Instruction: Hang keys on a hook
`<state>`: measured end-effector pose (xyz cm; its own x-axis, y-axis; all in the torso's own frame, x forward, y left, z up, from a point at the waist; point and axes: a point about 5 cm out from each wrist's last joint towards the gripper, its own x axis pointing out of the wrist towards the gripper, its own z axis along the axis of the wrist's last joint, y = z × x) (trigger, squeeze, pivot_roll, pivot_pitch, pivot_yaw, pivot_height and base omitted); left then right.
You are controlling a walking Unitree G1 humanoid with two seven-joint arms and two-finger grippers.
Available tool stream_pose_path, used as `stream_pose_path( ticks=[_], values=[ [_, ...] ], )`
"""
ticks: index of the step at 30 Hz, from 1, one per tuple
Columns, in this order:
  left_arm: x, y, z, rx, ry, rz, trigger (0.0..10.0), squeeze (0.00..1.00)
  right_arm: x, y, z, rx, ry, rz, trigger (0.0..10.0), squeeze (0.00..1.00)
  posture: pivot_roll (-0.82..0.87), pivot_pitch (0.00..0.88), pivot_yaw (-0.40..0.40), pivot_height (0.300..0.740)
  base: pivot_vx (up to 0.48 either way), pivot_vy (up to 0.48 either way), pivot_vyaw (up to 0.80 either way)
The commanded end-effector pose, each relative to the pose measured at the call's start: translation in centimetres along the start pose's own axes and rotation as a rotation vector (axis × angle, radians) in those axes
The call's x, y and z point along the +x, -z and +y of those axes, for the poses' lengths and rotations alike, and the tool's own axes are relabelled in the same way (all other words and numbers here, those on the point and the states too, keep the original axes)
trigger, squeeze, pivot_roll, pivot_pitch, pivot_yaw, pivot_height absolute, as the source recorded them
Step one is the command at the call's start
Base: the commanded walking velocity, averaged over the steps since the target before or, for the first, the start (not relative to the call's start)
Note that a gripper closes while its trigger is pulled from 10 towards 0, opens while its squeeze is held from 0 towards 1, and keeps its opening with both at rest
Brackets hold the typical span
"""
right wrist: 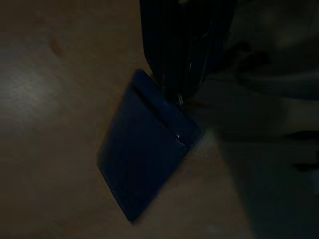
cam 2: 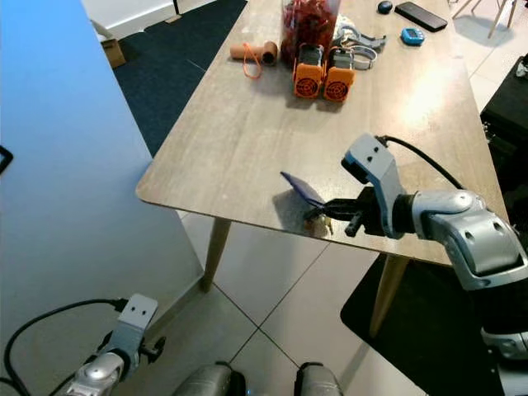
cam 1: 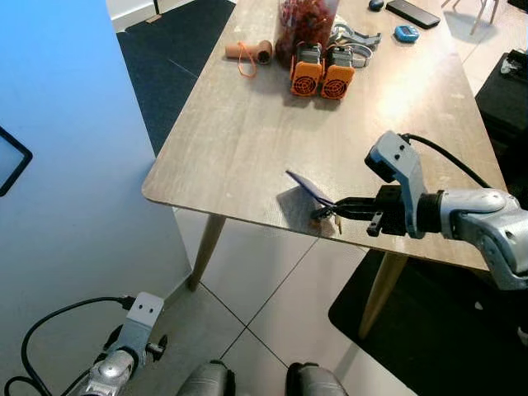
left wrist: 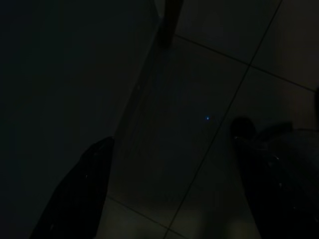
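Observation:
My right gripper [cam 1: 328, 206] is over the front edge of the wooden table [cam 1: 247, 140], shut on the keys [cam 1: 327, 214]. A flat blue key tag [cam 1: 311, 187] sticks up and to the left from the fingertips, just above the tabletop. In the right wrist view the blue tag [right wrist: 144, 169] hangs from the closed black fingers [right wrist: 174, 50] over the wood. My left arm hangs idle near the floor at the lower left, with its gripper [left wrist: 174, 194] open over pale tiles.
At the table's far end stand two orange devices [cam 1: 322, 74], a jar of red things [cam 1: 305, 25], a cylinder with an orange cord [cam 1: 250, 53], a phone [cam 1: 412, 12] and small items. A blue wall [cam 1: 58, 165] is on my left. A dark rug [cam 1: 412, 330] lies under the table.

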<state>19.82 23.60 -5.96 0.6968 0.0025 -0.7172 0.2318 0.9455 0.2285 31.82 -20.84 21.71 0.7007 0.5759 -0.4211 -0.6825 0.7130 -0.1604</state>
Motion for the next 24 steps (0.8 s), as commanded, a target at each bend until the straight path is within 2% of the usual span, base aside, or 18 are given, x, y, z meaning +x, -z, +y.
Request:
stream_pose_path(
  ticks=[1, 4, 6, 9, 11, 14, 15, 18, 20, 24],
  values=[
    [-0.1, 0.6, -0.4, -0.007, 0.008, 0.017, 10.0, 0.23, -0.4, -0.7, -2.4, 0.041, 0.206, -0.074, 10.0, 0.0, 0.06, 0.17, -0.02, 0.74, 0.0, 0.0, 0.0],
    [-0.1, 0.5, -0.4, -0.005, 0.008, 0.014, 10.0, 0.23, -0.1, -2.0, -4.0, 0.124, 0.337, -0.211, 10.0, 0.0, 0.06, 0.169, -0.017, 0.74, 0.0, 0.0, 0.0],
    [-0.1, 0.4, -0.3, -0.004, 0.007, 0.012, 10.0, 0.23, 0.4, -2.6, -3.8, 0.133, 0.322, -0.248, 10.0, 0.0, 0.06, 0.169, -0.017, 0.74, 0.0, 0.0, 0.0],
    [-0.1, 0.3, -0.2, -0.003, 0.004, 0.009, 10.0, 0.23, 1.8, -3.7, -2.6, 0.113, 0.261, -0.284, 10.0, 0.0, 0.07, 0.166, -0.02, 0.74, 0.0, 0.0, 0.0],
    [0.0, 0.2, -0.1, -0.005, -0.003, 0.004, 10.0, 0.23, 3.0, -5.2, -1.2, 0.106, 0.209, -0.358, 10.0, 0.0, 0.07, 0.166, -0.021, 0.74, 0.0, 0.0, 0.0],
    [0.0, 0.1, -0.1, -0.006, -0.006, 0.002, 10.0, 0.23, 3.9, -6.8, -0.1, 0.117, 0.167, -0.455, 10.0, 0.0, 0.07, 0.164, -0.02, 0.74, 0.0, 0.0, 0.0],
    [0.0, 0.1, -0.1, -0.006, -0.006, 0.002, 10.0, 0.23, 3.9, -6.8, -0.1, 0.117, 0.167, -0.455, 10.0, 0.0, 0.07, 0.164, -0.02, 0.74, 0.0, 0.0, 0.0],
    [-0.1, 0.2, -0.1, -0.005, -0.006, 0.005, 10.0, 0.22, 4.8, -8.3, -0.3, 0.18, 0.214, -0.574, 10.0, 0.0, 0.07, 0.165, -0.019, 0.74, 0.0, 0.0, 0.0],
    [0.0, 0.2, -0.1, -0.005, -0.005, 0.006, 10.0, 0.23, 5.1, -8.4, -0.8, 0.198, 0.247, -0.594, 10.0, 0.0, 0.07, 0.166, -0.018, 0.74, 0.0, 0.0, 0.0],
    [0.0, 0.2, -0.2, -0.006, -0.003, 0.006, 10.0, 0.23, 5.7, -8.5, -0.8, 0.209, 0.238, -0.589, 10.0, 0.0, 0.07, 0.167, -0.022, 0.74, 0.0, 0.0, 0.0]
  ],
)
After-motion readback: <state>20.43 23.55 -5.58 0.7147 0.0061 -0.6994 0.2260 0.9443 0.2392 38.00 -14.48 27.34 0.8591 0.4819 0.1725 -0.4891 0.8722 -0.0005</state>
